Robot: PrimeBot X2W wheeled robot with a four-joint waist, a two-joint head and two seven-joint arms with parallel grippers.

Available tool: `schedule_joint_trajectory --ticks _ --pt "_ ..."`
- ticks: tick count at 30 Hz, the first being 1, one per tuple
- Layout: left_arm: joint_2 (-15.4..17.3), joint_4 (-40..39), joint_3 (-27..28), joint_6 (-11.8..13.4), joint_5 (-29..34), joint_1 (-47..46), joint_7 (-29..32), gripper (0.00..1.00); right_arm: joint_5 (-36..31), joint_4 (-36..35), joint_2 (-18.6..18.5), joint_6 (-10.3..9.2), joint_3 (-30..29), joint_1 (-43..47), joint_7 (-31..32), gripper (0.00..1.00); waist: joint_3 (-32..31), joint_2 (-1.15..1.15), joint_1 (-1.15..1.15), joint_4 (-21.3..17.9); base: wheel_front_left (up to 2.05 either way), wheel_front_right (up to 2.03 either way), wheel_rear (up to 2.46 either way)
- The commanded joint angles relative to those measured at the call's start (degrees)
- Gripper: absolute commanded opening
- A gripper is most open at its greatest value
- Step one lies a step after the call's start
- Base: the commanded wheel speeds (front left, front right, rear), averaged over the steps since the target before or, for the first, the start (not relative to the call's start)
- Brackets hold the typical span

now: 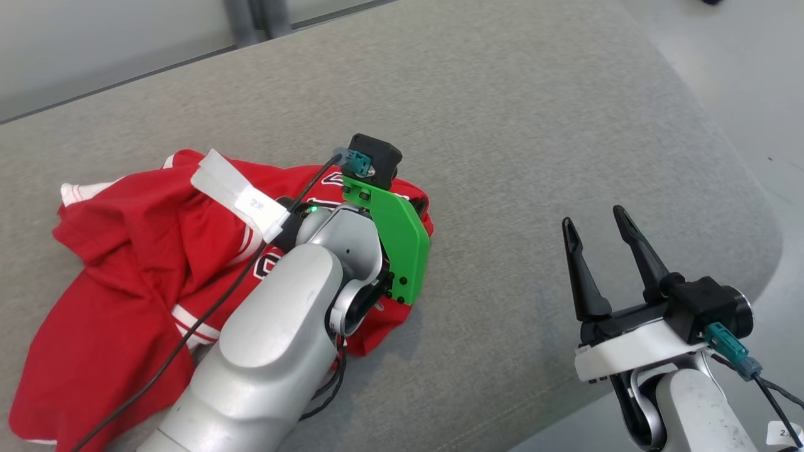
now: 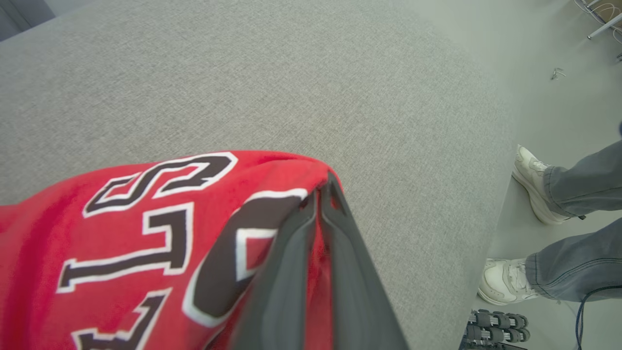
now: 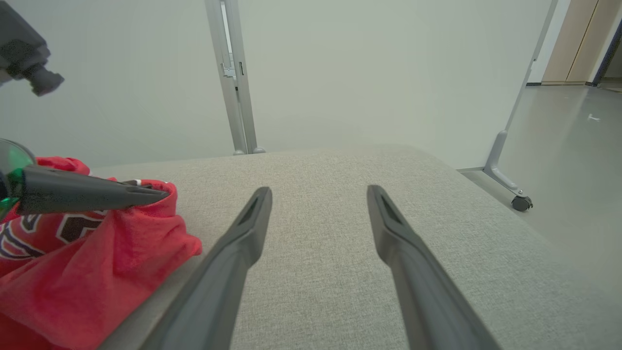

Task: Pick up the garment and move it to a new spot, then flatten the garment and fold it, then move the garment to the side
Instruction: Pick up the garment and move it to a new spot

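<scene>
The garment [image 1: 125, 263] is a red jersey with black-and-white lettering, lying crumpled on the left part of a grey upholstered surface [image 1: 515, 138]. My left wrist [image 1: 352, 251], with its green bracket, hangs over the garment's right edge and hides the fingers in the head view. In the left wrist view my left gripper [image 2: 323, 189] is shut on a fold of the garment [image 2: 146, 243] at that edge. The right wrist view shows the pinched garment [image 3: 97, 262] held slightly raised. My right gripper [image 1: 593, 216] hovers open at the lower right, apart from the cloth, with nothing between its fingers [image 3: 243, 238].
The grey surface's rounded edge [image 1: 772, 251] drops to the floor on the right. A person's legs in jeans and white shoes [image 2: 532, 187] stand beside that edge, near dark wheeled parts [image 2: 498, 325] on the floor. A partition post [image 3: 233, 78] rises behind.
</scene>
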Motion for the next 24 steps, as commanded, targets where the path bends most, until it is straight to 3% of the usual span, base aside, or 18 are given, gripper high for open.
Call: schedule_joint_trajectory --ticks 1,9,11,12,13,14,15,24 --pt "0.1 0.7 -0.5 0.2 -0.3 -1.0 -0.6 0.00 0.3 -0.1 0.1 0.00 0.1 0.6 -0.2 1.00 1.4 -0.01 0.00 -9.2 0.00 0.00 0.00" --pt "0.2 7.8 -4.8 1.4 -1.4 -2.6 -5.6 0.00 0.7 -0.3 0.1 0.00 -0.9 1.6 -0.2 1.00 1.7 -0.01 0.00 -8.7 0.00 0.00 0.00" --pt "0.2 9.0 -5.7 1.6 -2.2 -3.1 -6.8 0.13 0.4 -0.4 0.1 0.00 -0.9 1.2 -0.2 1.00 1.6 -0.01 0.00 -7.6 0.00 0.00 0.00" --pt "0.2 9.4 -6.0 1.9 -2.5 -3.4 -7.6 0.21 0.2 -0.5 0.1 -0.01 -0.9 1.0 -0.2 1.00 1.4 -0.01 0.00 -7.0 0.00 0.00 0.00" --pt "0.2 9.6 -6.4 2.1 -2.8 -3.7 -8.4 0.40 -0.1 -0.5 0.1 -0.01 -0.9 0.9 -0.2 1.00 1.3 -0.01 0.00 -6.3 0.00 0.00 0.00" --pt "0.2 9.8 -6.9 2.2 -3.1 -3.8 -9.1 0.74 -0.5 -0.5 0.1 -0.01 -1.0 0.8 -0.2 1.00 1.1 -0.01 0.00 -5.6 0.00 0.00 0.00" --pt "0.2 10.0 -7.6 2.5 -3.1 -3.9 -9.8 1.00 -0.8 -0.6 0.1 0.00 -1.1 0.7 -0.2 1.00 0.8 -0.01 0.00 -4.9 0.00 0.00 0.00" --pt "0.1 5.4 -10.4 5.6 -8.9 -5.0 -17.4 1.00 -3.6 -1.7 0.0 0.00 -3.5 1.6 -0.2 1.00 -1.4 -0.01 0.00 2.8 0.00 0.00 0.00"
